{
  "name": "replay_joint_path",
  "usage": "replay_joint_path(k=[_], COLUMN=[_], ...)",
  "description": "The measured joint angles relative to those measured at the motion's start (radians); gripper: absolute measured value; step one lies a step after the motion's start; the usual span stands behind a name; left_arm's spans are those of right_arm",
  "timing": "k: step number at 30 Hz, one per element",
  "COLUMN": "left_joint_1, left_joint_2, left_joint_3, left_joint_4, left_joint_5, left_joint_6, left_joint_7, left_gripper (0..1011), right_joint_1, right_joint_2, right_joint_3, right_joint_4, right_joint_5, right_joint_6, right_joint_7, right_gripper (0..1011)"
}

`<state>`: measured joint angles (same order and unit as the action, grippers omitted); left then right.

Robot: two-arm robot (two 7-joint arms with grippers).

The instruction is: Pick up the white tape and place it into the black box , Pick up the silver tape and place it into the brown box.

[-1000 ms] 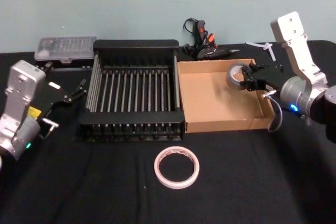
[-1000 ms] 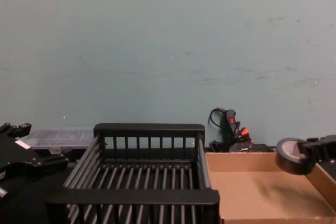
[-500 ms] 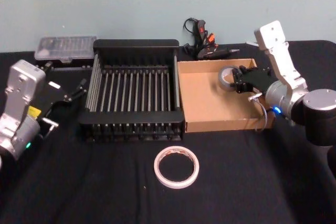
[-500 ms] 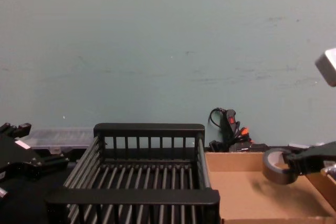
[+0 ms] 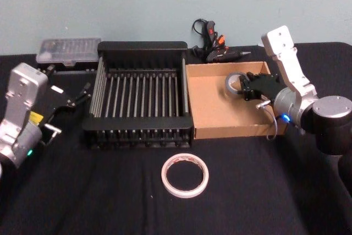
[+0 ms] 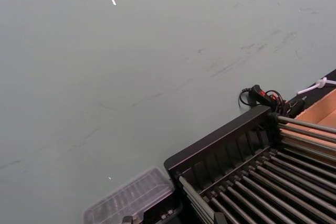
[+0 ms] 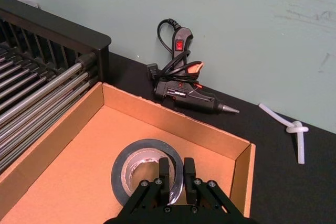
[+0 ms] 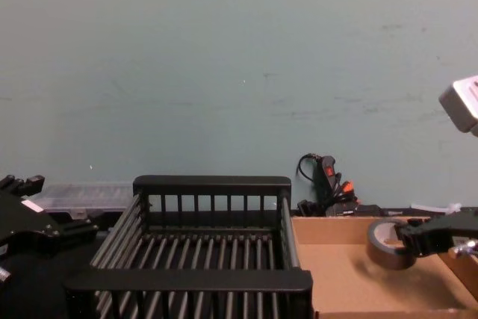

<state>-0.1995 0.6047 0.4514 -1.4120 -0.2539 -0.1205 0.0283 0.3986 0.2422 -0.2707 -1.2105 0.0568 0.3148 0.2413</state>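
My right gripper [image 5: 245, 87] is shut on the silver tape [image 5: 235, 82], holding it low inside the brown box [image 5: 220, 130] toward its far right corner. From the right wrist, the fingers [image 7: 165, 174] pinch the near wall of the silver tape [image 7: 142, 162] just above the box floor [image 7: 68, 166]. In the chest view the silver tape [image 8: 384, 244] hangs just over the cardboard. The white tape [image 5: 185, 175] lies flat on the black cloth in front of the black box [image 5: 141, 50]. My left gripper [image 5: 82, 93] stays parked to the left of the black box.
A black glue gun [image 5: 214, 48] with a coiled cord lies behind the brown box. A clear plastic case [image 5: 69, 50] sits at the back left. A white knotted strip [image 7: 294, 129] lies on the cloth beyond the box's right wall.
My right gripper has carried the silver tape leftward and down, deeper into the brown box. The left arm and white tape have not moved.
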Motion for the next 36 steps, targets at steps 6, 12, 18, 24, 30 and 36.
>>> replay_joint_path(k=[6,12,18,24,30,36], left_joint_1=[0.0,0.0,0.0,0.0,0.0,0.0], left_joint_2=[0.0,0.0,0.0,0.0,0.0,0.0], left_joint_3=[0.0,0.0,0.0,0.0,0.0,0.0], left_joint_4=[0.0,0.0,0.0,0.0,0.0,0.0], left_joint_5=[0.0,0.0,0.0,0.0,0.0,0.0], left_joint_6=[0.0,0.0,0.0,0.0,0.0,0.0], left_joint_7=[0.0,0.0,0.0,0.0,0.0,0.0], left_gripper=[1001,1001,1001,1001,1001,1001], right_joint_1=[0.0,-0.001,-0.001,-0.001,-0.001,-0.001], right_joint_2=[0.001,0.002,0.002,0.003,0.004,0.004], right_joint_3=[0.0,0.0,0.0,0.0,0.0,0.0], right_joint_4=[-0.001,-0.002,-0.002,-0.003,-0.003,-0.003], right_joint_5=[0.001,0.002,0.003,0.004,0.005,0.006], right_joint_6=[0.001,0.002,0.002,0.003,0.003,0.003], right_joint_7=[0.001,0.001,0.001,0.001,0.001,0.001], right_gripper=[178,359,512,741,887,1002])
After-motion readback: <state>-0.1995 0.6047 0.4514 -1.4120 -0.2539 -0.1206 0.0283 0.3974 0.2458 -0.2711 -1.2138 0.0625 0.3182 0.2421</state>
